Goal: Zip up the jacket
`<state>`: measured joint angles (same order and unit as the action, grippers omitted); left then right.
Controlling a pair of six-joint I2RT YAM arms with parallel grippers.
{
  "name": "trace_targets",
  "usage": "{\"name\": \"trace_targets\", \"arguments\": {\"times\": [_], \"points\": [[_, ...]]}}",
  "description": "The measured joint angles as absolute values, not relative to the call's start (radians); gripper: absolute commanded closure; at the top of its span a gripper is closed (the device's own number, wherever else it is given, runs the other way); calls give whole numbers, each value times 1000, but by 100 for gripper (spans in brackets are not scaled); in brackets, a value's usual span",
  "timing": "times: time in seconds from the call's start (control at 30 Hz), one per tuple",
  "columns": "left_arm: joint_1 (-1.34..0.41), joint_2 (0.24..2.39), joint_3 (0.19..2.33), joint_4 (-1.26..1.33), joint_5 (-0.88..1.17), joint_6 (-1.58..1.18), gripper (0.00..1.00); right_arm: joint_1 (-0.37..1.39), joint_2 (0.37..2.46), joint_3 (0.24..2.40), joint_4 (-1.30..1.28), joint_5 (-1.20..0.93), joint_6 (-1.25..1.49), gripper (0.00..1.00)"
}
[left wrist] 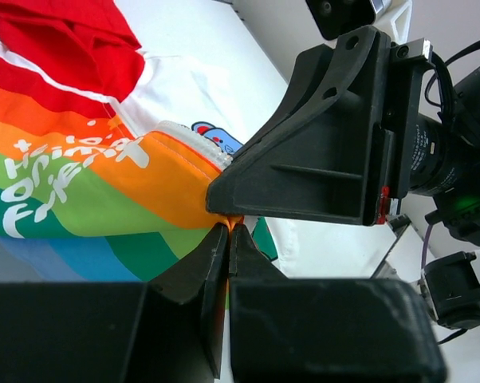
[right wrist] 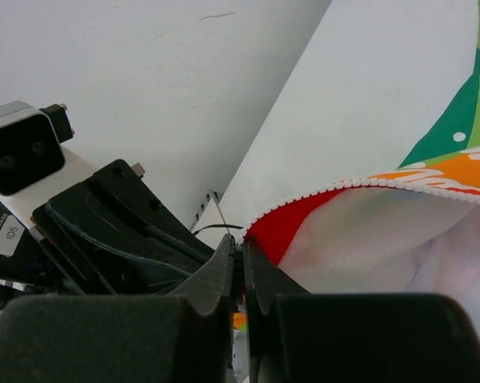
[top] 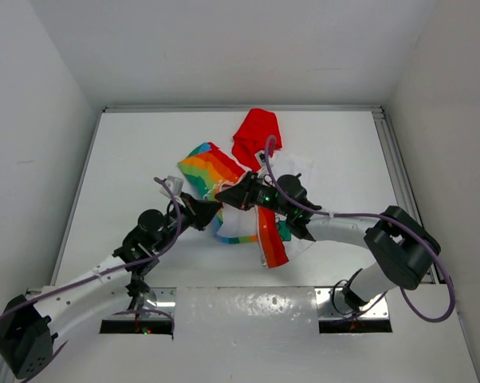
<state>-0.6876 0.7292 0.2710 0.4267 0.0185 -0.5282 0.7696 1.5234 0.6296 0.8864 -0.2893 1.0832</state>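
The rainbow-striped jacket lies crumpled mid-table, its red hood toward the back. My left gripper is shut on the jacket's orange front edge, beside white lettering and a cartoon print. My right gripper meets it tip to tip and is shut on the same front edge, where the white zipper teeth run along red fabric and white lining. The right gripper's finger shows in the left wrist view. The left gripper's body shows in the right wrist view.
A white table is ringed by white walls with a metal rail on the right. A red and green part of the jacket hangs toward the near edge. Purple cables trail over both arms.
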Motion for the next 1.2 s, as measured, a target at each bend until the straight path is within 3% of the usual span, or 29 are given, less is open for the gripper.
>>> {"name": "trace_targets", "arguments": {"times": [0.03,0.07,0.1,0.2,0.27,0.37,0.4,0.47,0.5,0.53,0.73,0.97,1.2], "points": [[-688,723,271,421,19,-528,100,770,1522,629,885,-289,1084,83],[-688,717,271,415,14,-527,100,769,1518,630,879,-289,1084,56],[-688,710,271,410,7,-527,100,768,1512,629,865,-286,1085,43],[-688,692,271,388,-28,-527,100,761,1471,628,781,-261,1047,17],[-688,685,276,368,-43,-527,100,760,1417,624,683,-226,1003,14],[-688,685,282,334,-48,-529,100,759,1264,582,518,-144,922,18],[-688,685,286,321,-49,-529,100,758,1206,562,466,-117,896,44],[-688,685,299,291,-49,-532,100,757,1105,532,357,-73,844,79],[-688,685,306,278,-48,-532,100,757,1061,518,301,-57,823,93],[-688,685,316,261,-45,-532,100,756,1023,507,235,-47,807,100],[-688,677,358,209,-13,-544,100,762,921,434,-123,-26,757,100],[-688,680,359,196,39,-559,100,804,981,396,-293,-26,745,67],[-688,677,359,182,48,-559,100,934,1128,436,-311,29,730,65]]}}
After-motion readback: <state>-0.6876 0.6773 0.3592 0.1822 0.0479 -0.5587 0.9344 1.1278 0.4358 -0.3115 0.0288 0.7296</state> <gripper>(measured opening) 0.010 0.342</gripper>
